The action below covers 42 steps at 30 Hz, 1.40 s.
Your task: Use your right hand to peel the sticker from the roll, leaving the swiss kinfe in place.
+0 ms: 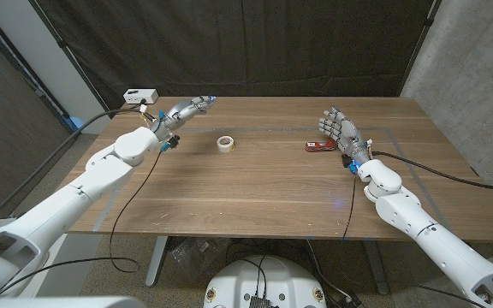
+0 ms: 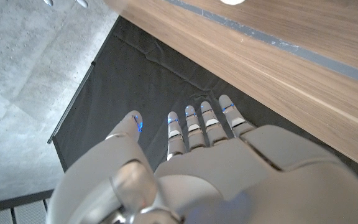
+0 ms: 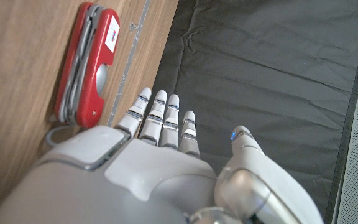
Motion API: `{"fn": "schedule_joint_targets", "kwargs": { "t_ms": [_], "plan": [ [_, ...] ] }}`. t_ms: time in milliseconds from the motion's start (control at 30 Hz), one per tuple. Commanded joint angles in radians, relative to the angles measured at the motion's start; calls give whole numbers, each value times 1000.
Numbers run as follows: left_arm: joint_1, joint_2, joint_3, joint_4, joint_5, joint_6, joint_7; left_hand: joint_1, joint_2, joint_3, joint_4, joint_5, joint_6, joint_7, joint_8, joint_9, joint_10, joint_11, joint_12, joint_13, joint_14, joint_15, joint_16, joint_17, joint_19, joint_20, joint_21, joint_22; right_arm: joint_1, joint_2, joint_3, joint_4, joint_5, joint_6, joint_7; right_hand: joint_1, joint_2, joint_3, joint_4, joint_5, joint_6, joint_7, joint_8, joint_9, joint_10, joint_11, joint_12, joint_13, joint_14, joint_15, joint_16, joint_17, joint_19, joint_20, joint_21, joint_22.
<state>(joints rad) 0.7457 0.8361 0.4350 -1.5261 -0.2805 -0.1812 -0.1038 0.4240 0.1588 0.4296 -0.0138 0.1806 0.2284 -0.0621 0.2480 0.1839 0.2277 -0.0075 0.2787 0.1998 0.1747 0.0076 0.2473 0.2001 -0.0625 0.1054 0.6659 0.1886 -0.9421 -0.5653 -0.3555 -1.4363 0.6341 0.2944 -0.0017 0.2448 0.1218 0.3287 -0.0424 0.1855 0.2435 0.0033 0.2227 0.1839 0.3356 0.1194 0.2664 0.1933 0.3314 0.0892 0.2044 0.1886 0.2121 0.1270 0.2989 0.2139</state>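
A small white sticker roll (image 1: pixel 225 143) lies on the wooden table (image 1: pixel 255 184), left of centre. A red Swiss knife (image 1: pixel 318 145) lies closed to its right; the right wrist view shows the Swiss knife (image 3: pixel 89 62) close beside my right hand (image 3: pixel 160 162). My right hand (image 1: pixel 341 133) stands just right of the knife, fingers straight and apart, holding nothing. My left hand (image 1: pixel 182 111) hovers over the far left of the table, fingers stretched out and empty; in the left wrist view the left hand (image 2: pixel 197 162) reaches past the table edge.
A white box (image 1: pixel 140 96) with cables sits at the table's far left corner. Dark curtains hang behind the table. Blue tape lines mark the tabletop around the knife. A black cable trails from each arm across the wood.
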Motion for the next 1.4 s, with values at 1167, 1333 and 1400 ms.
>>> {"fn": "schedule_joint_targets", "kwargs": {
  "t_ms": [1167,1333,1400],
  "plan": [
    [-323,155,173,-59,258,271,-493,75,0,58,-17,1,97,50,-10,6,100,3,-3,1,60,1,0,-1,36,4,2,4,-40,9,-9,-15,-5,42,5,-11,0,9,2,8,50,4,6,4,50,6,15,3,29,2,5,2,4,5,0,2],
    [-362,135,205,-40,308,261,-525,106,-6,74,-38,3,125,59,-7,5,121,-4,-4,0,89,-5,2,-6,46,8,3,3,-45,11,-5,-16,-8,46,-7,-12,0,11,2,8,59,6,7,4,52,6,14,4,37,-1,6,2,5,6,0,2],
    [-374,136,219,-57,358,274,-519,116,-6,80,-44,3,134,61,-6,5,124,-5,-5,0,91,-5,1,-7,49,7,3,3,-46,10,-5,-19,-14,46,-13,-12,1,11,2,9,61,7,7,4,55,5,15,4,41,0,7,2,6,7,1,2]
  ]
}}
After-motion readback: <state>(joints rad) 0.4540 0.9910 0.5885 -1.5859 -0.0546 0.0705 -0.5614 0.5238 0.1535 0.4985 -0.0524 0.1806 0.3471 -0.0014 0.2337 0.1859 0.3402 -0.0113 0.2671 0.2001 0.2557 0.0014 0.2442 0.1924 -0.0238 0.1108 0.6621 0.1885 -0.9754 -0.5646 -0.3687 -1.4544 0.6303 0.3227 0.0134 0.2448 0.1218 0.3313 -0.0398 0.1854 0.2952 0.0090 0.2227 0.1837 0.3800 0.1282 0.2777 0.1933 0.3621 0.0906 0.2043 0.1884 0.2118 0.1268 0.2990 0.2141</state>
